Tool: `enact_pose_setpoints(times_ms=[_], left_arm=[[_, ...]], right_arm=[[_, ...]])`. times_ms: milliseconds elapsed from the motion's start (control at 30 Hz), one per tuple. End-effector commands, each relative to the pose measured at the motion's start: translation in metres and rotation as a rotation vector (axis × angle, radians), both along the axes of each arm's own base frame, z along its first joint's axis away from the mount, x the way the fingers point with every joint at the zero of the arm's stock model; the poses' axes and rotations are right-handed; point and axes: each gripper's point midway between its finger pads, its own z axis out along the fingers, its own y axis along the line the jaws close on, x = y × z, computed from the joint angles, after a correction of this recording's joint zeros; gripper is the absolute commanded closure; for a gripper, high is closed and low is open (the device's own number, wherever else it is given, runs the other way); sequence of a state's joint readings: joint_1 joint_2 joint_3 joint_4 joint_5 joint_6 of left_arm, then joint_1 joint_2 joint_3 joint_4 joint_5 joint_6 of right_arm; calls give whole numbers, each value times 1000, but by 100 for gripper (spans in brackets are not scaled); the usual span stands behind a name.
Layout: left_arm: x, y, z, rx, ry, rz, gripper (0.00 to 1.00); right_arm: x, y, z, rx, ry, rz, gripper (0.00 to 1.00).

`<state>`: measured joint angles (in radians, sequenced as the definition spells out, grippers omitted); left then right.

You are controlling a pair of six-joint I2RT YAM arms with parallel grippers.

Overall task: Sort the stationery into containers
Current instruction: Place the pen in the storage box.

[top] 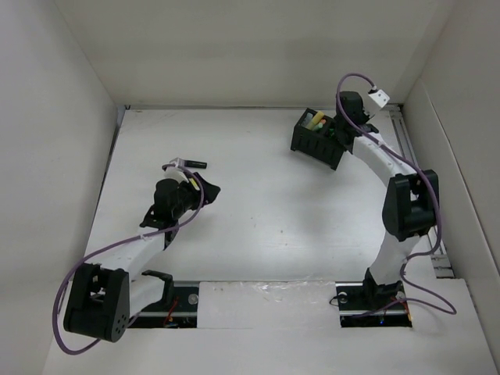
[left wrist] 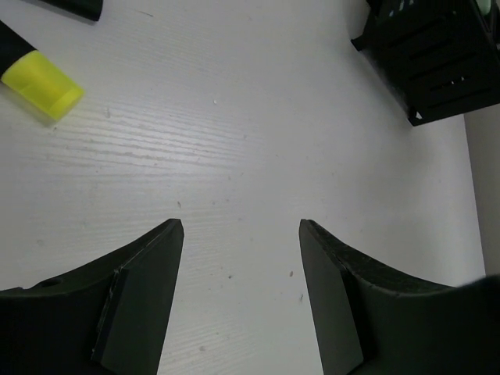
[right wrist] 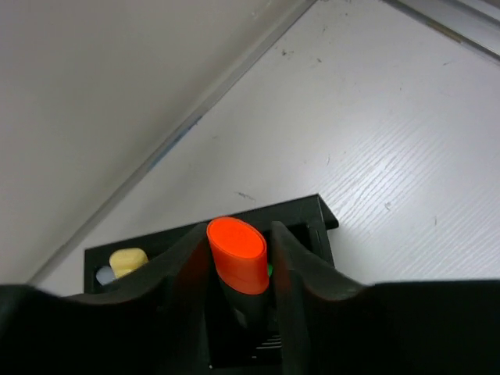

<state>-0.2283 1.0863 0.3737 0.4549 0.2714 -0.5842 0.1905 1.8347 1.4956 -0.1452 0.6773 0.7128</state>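
My right gripper (right wrist: 238, 230) is shut on an orange-capped highlighter (right wrist: 236, 251), held upright over the black organiser box (right wrist: 306, 214). A yellow cap (right wrist: 127, 260) and a bit of green show inside the box. From above, the organiser (top: 315, 139) sits at the far right with my right gripper (top: 341, 129) over it. My left gripper (left wrist: 241, 228) stands open above bare table, nothing between its fingers. A yellow-capped highlighter (left wrist: 43, 84) and a black marker (left wrist: 76, 6) lie beyond it to the left. From above, the black marker (top: 193, 164) lies just past my left gripper (top: 208, 190).
White walls enclose the table on the left, back and right. A metal rail (top: 402, 137) runs along the right edge behind the organiser. The organiser's corner (left wrist: 433, 58) shows far right in the left wrist view.
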Motion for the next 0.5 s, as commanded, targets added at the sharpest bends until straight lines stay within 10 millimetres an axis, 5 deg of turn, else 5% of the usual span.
enact_pose_setpoints(times_ms=[0,67,200,367,467], left_arm=[[17,15,24,38,-62,93,43],[16,20,18,62,-43,114,44],[21,38,13,109,-28,212,44],[28,55,3,154,33,314,45],[31,67,-4,200,86,377,46]], right_arm=[[4,7,18,-25,-33,-21,55],[-3,9,27,-22,-50,-36,33],[-18,17,50,30,-104,-6,19],[-49,44,60,134,-164,119,19],[-72,65,82,220,-258,230,35]])
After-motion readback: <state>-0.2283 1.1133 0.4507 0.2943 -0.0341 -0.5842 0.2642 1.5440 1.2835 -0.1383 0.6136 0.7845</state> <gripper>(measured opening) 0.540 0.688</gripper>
